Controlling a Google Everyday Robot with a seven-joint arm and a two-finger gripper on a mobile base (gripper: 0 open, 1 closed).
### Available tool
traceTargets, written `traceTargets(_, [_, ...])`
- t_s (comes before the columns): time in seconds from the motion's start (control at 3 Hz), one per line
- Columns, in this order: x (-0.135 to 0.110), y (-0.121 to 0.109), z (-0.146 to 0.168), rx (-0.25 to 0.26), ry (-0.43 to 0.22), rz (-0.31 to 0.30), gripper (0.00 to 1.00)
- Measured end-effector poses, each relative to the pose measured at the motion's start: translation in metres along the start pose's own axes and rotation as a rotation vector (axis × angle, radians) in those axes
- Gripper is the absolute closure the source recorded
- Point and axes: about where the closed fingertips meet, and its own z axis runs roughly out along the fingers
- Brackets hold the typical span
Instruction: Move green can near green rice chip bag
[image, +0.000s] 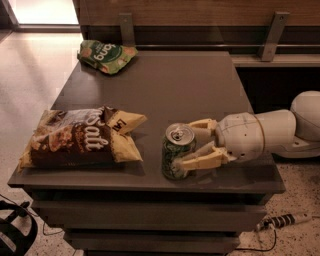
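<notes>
**Table stock: can in grip**

Near edge: the green can (177, 150) is standing upright on the table (200, 85), right of centre. The gripper (190, 144) is reaching in from the right, its two fingers pressing against the can's sides and holding nothing else.

Left: a brown chip bag (80, 137) is lying flat.

Far left corner: the green rice chip bag (106, 55) is lying well apart from the can.

Risk: a loose hold is likely to let the can tip or slip, and a low carry could clip the brown chip bag.

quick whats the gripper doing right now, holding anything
Gripper: jaws closed on the green can, which stands upright near the front edge of the table.
</notes>
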Motion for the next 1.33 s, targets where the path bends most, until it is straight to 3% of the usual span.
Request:
traceTargets(0.33, [-0.001,0.000,0.002,-0.003,0.000,-0.001,1.00])
traceTargets(0.67, [-0.006,-0.003,-0.001,0.005,0.012,-0.004,1.00])
traceTargets(1.0, [-0.019,-0.025,-0.016,0.015,0.048,0.007,1.00])
traceTargets(1.33, [-0.050,-0.083,-0.042,0.080,0.088,0.009,1.00])
